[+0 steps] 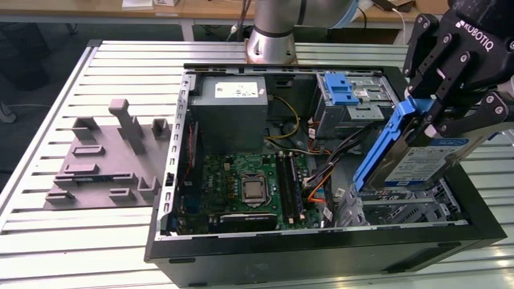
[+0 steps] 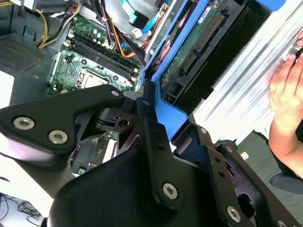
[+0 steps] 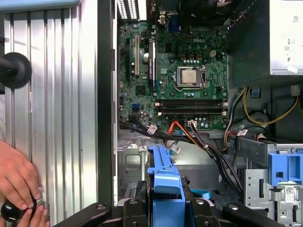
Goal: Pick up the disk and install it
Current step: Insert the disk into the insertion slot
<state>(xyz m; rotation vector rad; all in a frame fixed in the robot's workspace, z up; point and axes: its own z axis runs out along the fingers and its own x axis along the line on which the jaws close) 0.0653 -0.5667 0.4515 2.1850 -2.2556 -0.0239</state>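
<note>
Exterior view, from its left: a grey fixture plate [image 1: 100, 165] with upright holders sits on the slatted counter [image 1: 48, 241], well apart from the work. Next we have the open computer case [image 1: 321, 256], lying on its side on the counter. Inside it the grey power supply [image 1: 233, 111] sits toward the far wall and the green motherboard [image 1: 241, 186] nearer the camera. Then comes the metal drive cage [image 1: 353, 99] with its blue latch. At the exterior view's right, the jaws are closed on the disk [image 1: 430, 159], pinching it at its upper end. The disk is off the counter and tilted steeply, label side showing, one blue side rail toward the motherboard. Its lower end is down inside the case over the bare metal bay [image 1: 405, 211] by the case's right wall; we can't tell whether it touches the bay. The second wrist view shows the disk's circuit-board underside and connector edge. In both wrist views a person's hand [image 3: 19, 182] rests on the counter outside the case wall. In the first wrist view it sits on a black knob [image 3: 9, 211].
</note>
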